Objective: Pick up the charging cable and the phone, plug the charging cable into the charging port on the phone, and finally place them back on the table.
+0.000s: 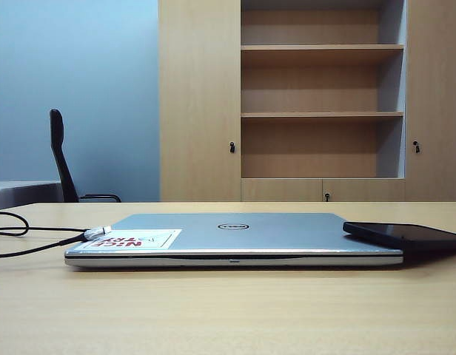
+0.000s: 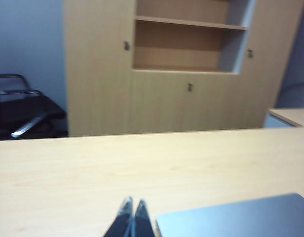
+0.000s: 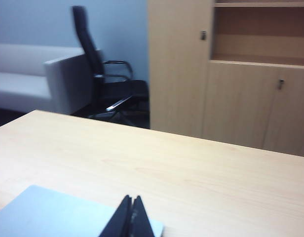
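The black charging cable (image 1: 21, 235) trails across the table (image 1: 228, 310) from the left, and its silvery plug (image 1: 97, 233) rests on the left edge of the closed silver laptop (image 1: 235, 237). At the laptop's right edge the black phone (image 1: 406, 235) lies tilted, one end propped on the lid. Neither arm shows in the exterior view. My left gripper (image 2: 133, 202) is shut and empty above the table, beside a laptop corner (image 2: 236, 219). Over another corner of the laptop (image 3: 53, 215) hangs my right gripper (image 3: 132, 199), also shut and empty. Cable, phone and charging port are hidden from both wrist views.
A red-and-white sticker (image 1: 132, 239) sits on the laptop lid. Behind the table stand a wooden cabinet with open shelves (image 1: 320, 111) and a black office chair (image 1: 64, 159). A light sofa (image 3: 38, 79) shows in the right wrist view.
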Robot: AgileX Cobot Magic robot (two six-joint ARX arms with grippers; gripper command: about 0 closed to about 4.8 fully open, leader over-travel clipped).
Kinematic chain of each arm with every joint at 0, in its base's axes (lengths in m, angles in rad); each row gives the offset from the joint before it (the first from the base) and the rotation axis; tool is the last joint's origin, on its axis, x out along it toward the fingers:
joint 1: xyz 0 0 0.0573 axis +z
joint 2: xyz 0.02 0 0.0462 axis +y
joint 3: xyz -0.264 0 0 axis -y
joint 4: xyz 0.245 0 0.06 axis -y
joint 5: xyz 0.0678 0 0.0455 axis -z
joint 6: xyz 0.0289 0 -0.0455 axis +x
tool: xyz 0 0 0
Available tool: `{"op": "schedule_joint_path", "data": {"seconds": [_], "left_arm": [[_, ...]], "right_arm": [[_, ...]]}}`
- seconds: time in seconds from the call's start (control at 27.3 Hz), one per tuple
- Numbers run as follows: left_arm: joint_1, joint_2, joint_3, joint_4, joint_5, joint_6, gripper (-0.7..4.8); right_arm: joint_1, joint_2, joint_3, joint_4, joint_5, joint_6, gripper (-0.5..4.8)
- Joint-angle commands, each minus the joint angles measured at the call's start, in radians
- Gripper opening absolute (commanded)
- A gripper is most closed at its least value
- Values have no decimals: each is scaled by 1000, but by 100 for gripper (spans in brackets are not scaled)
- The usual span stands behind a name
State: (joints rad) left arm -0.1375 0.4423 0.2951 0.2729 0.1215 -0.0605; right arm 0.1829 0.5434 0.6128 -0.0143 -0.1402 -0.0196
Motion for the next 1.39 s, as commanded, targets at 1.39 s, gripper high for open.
{"op": "schedule_joint_path", "data": {"seconds": [1.39], "left_arm": [[-189, 399, 19, -149, 2, 328, 67]], "right_arm": [[705, 18, 4, -281, 235, -197, -9]]}}
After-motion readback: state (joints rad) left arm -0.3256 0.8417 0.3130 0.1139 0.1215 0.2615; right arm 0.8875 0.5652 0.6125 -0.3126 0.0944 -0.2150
